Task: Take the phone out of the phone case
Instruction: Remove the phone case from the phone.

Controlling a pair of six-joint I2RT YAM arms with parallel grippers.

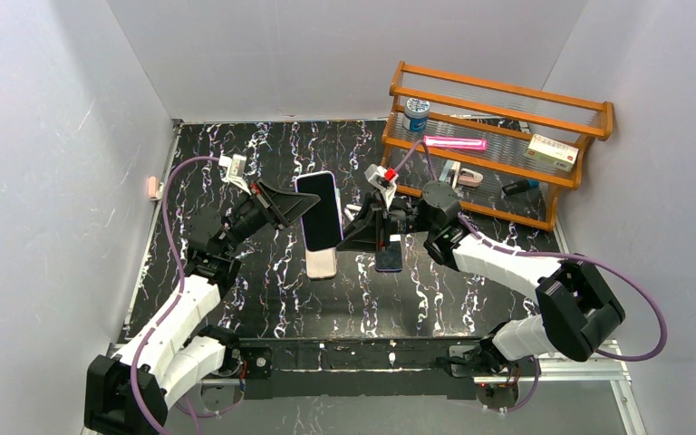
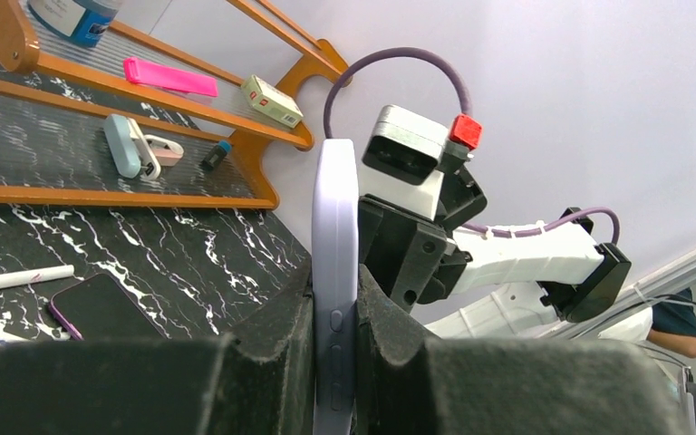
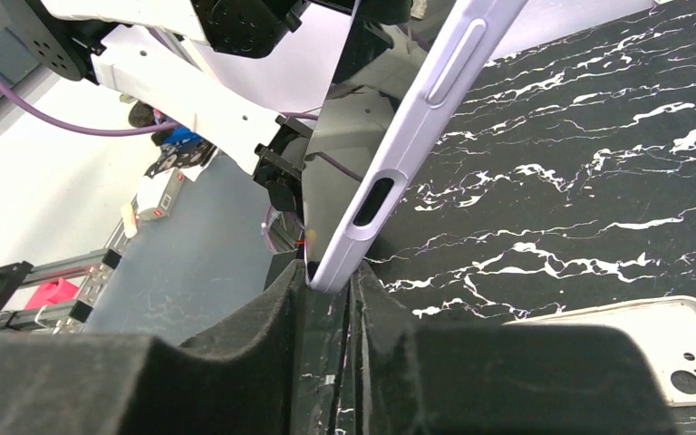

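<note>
Phone (image 1: 319,207) in lilac phone case (image 2: 335,236), upright, off counter (image 1: 263,299). Left fingers (image 2: 272,362) clamped on case's long edge; right fingers (image 3: 263,335) pinching its corner. Dark handset (image 1: 388,256) flat below right fingers.

Top overhead, far; wrist views close, sharing phone case (image 2: 335,236).

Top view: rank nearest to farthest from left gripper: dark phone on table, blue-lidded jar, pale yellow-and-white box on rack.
1. Dark purple-edged phone, flat on table, right of left gripper holding lilac-cased phone.
2. Blue-lidded jar, left end of orange wooden rack.
3. Pale yellow-and-white cardboard box, rack's right end.
</note>
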